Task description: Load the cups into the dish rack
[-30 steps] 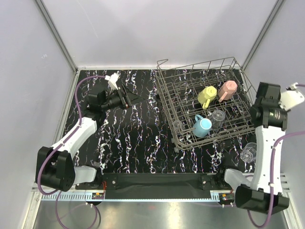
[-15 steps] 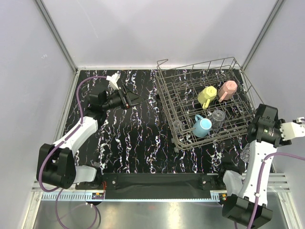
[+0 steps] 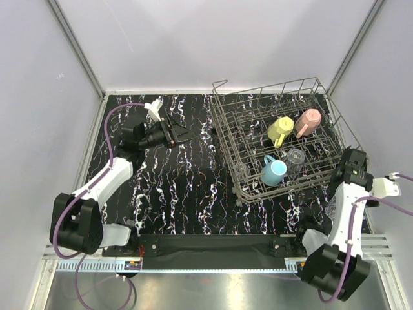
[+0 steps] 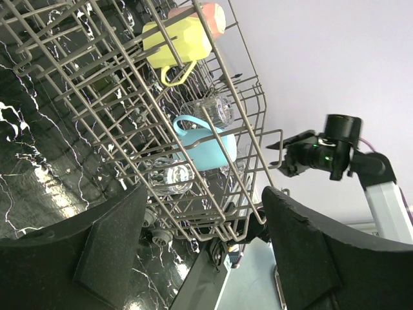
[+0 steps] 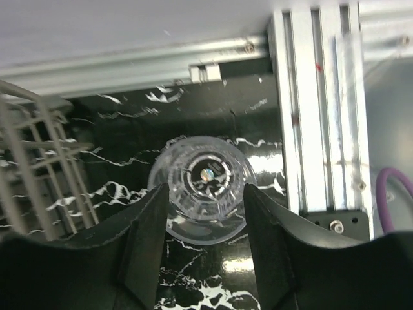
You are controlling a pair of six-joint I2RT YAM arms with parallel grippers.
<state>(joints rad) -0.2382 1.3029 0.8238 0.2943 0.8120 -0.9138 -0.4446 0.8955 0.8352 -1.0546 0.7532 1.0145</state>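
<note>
The right jaws are hanging part open above a clear glass (image 5: 202, 187), while it is standing on the black marbled worktop (image 3: 174, 187) at the lower right of the overhead view, just outside the dish rack (image 3: 222, 132). The left jaws are gaping wide and empty at the upper left, pointing toward the rack. There a yellow mug (image 3: 280, 130), a pink mug (image 3: 309, 122) and a blue mug (image 3: 273, 171) are lying among the tines.

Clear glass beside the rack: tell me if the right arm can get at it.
Probably yes: the right gripper hangs open directly above the clear glass, nothing between them, and the dish rack stands off to one side.
</note>
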